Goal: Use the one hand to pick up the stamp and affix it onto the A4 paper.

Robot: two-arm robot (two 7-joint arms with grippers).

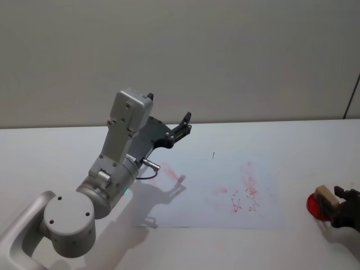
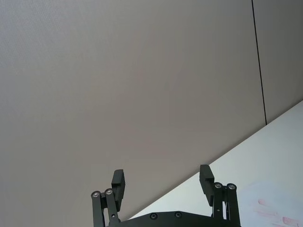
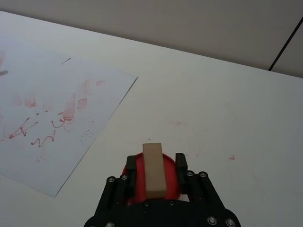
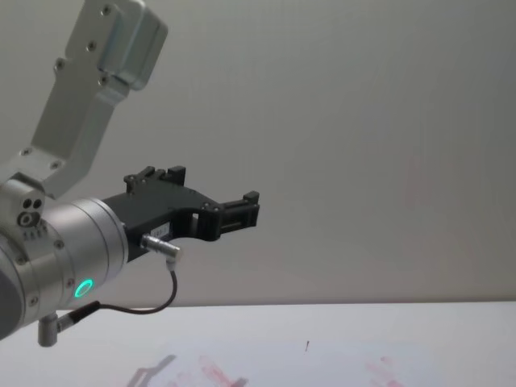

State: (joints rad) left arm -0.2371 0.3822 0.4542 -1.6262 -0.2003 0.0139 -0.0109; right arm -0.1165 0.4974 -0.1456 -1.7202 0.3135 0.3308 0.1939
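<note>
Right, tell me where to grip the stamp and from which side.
Grip the stamp across its narrow width, on the two long flat faces, coming in low from the side at a shallow slant. It stands upright on the red ink pad, so its top is free. The right gripper already brackets it this way; the left gripper hangs open, raised over the table.

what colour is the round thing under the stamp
Red, a round pad under the light-brown stamp; clearest in the right wrist view.

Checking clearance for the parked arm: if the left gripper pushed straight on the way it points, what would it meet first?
Probably nothing nearby: the left gripper, open and raised above the table, points at the bare wall, though depth is unclear.
</note>
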